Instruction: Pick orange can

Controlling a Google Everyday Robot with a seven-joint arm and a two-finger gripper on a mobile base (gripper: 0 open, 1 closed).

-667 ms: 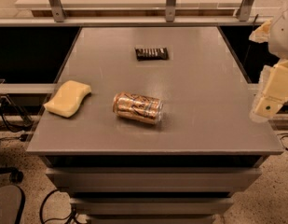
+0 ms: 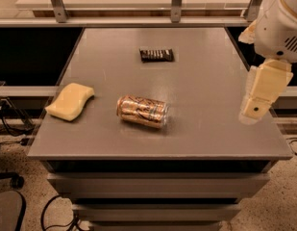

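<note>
The orange can [image 2: 142, 111] lies on its side on the grey table [image 2: 205, 81], a little left of centre and towards the front. It is shiny orange-copper with dark and pale swirls. My gripper [image 2: 254, 110] hangs at the table's right edge, well to the right of the can and above the tabletop. It holds nothing that I can see.
A yellow sponge [image 2: 70, 100] lies near the table's left edge, left of the can. A small dark snack bar wrapper [image 2: 156, 55] lies towards the back. A railing with metal posts [image 2: 176, 1] runs behind the table. Drawers sit under the front edge.
My arm and gripper have moved a little to the left, over the table's right edge. The can, sponge and wrapper have not moved.
</note>
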